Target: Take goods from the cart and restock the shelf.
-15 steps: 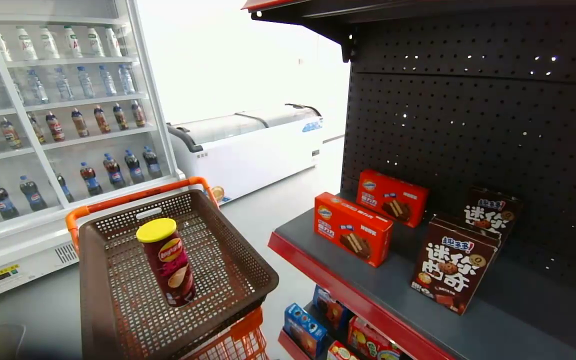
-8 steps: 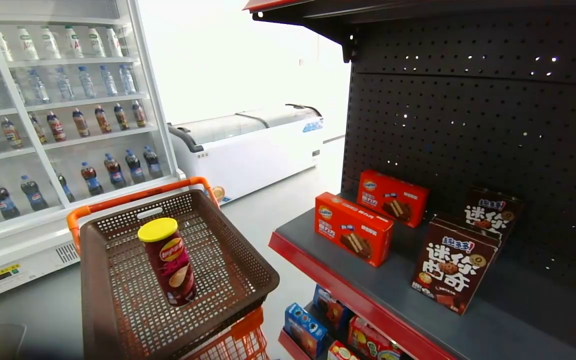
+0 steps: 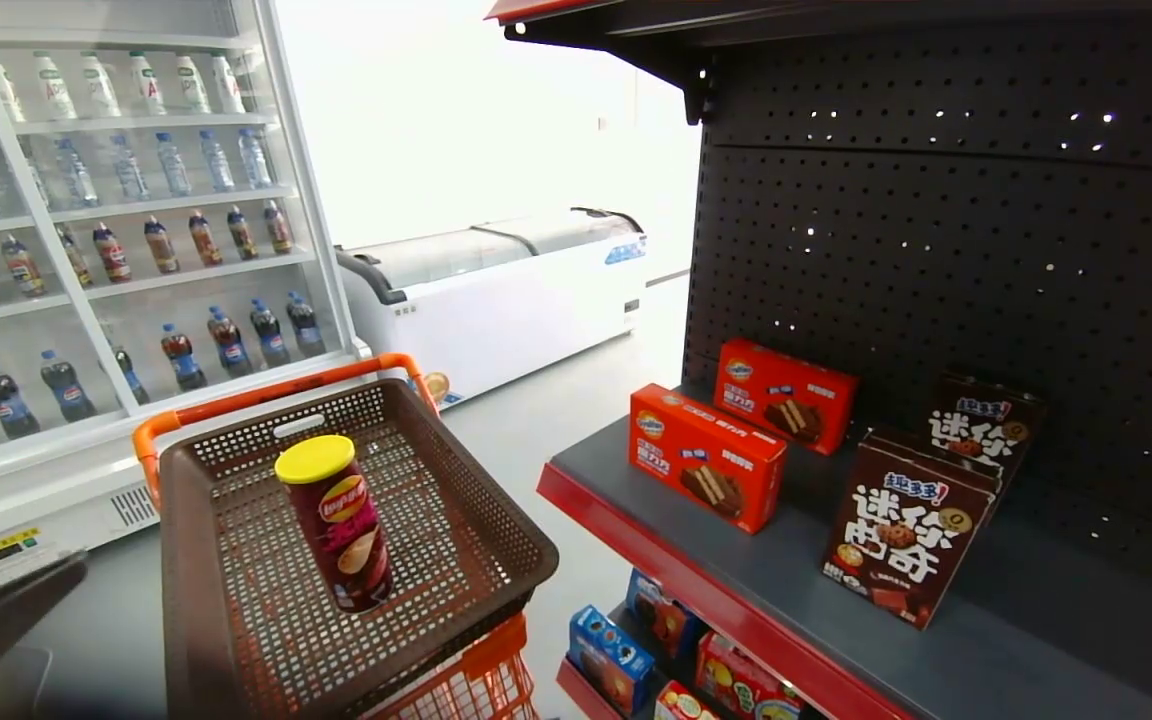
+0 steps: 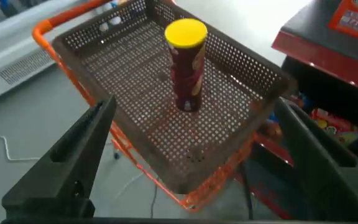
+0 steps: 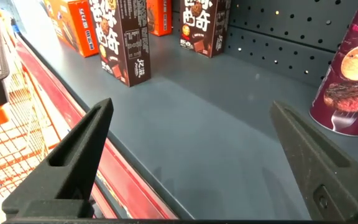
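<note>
A dark red chips can [image 3: 336, 520] with a yellow lid stands upright in the brown top basket [image 3: 496, 505] of the orange cart. My left gripper [image 4: 194, 106] hangs open above and short of the can [image 4: 187, 68], empty; one of its fingers [image 3: 6, 610] shows at the lower left of the head view. My right gripper [image 5: 192, 106] is open and empty over the grey shelf board [image 5: 229, 168]. On the shelf [image 3: 786, 560] stand two orange boxes [image 3: 706, 455] and two brown boxes [image 3: 906, 530]. A purple can [image 5: 347, 81] stands beside the right gripper.
A glass-door drinks cooler [image 3: 116, 250] and a white chest freezer [image 3: 506, 300] stand behind the cart. Below the shelf board, a lower shelf holds blue and red packs [image 3: 616, 655]. An orange wire basket [image 3: 466, 690] sits under the brown one.
A finger of my left gripper has come into the head view at the lower left. The can, cart and shelf goods have not moved.
</note>
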Controlling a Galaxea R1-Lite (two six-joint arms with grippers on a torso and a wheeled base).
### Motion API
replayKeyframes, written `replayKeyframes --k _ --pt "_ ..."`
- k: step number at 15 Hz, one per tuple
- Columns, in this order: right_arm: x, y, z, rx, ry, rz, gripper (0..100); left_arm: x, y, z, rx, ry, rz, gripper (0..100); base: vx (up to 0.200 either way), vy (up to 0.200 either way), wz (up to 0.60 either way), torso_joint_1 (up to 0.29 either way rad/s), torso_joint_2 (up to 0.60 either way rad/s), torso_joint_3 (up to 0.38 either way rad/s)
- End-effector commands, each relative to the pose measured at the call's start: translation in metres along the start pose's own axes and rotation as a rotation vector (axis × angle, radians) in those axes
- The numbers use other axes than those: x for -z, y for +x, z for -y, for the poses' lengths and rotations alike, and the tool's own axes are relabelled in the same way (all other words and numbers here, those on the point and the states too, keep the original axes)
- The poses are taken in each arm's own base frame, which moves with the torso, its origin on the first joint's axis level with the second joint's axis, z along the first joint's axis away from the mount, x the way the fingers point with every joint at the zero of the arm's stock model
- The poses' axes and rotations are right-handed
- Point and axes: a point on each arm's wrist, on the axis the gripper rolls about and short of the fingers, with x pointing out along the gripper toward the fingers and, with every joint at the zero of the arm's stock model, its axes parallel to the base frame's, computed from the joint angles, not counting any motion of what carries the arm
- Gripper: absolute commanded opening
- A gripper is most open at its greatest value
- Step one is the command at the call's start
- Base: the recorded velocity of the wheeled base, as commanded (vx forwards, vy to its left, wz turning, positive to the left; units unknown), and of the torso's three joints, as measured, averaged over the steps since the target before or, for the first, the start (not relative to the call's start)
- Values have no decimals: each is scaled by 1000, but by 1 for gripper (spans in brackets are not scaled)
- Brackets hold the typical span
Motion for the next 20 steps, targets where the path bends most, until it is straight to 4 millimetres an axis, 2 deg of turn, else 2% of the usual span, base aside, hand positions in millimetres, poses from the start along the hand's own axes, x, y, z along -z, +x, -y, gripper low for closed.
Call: replayKeyframes --k 1,3,7,10,13,20 --pt "0 0 0 -1 -1 1 100 17 46 1 36 -4 -206 100 0 0 0 0 0 0" --pt "0 0 0 -1 -1 1 100 27 78 0 37 -19 -217 100 0 0 0 0 0 0" --pt "0 0 0 -1 1 1 100 34 126 -7 10 -29 -302 100 0 0 0 0 0 0" --pt "0 0 0 -1 1 1 100 44 159 -8 20 18 -305 100 0 0 0 0 0 0" --pt "0 0 0 -1 -1 1 100 49 184 -9 18 19 -282 100 0 0 0 0 0 0" --pt "0 0 0 -1 -1 1 100 75 236 -10 38 23 -243 100 0 0 0 0 0 0"
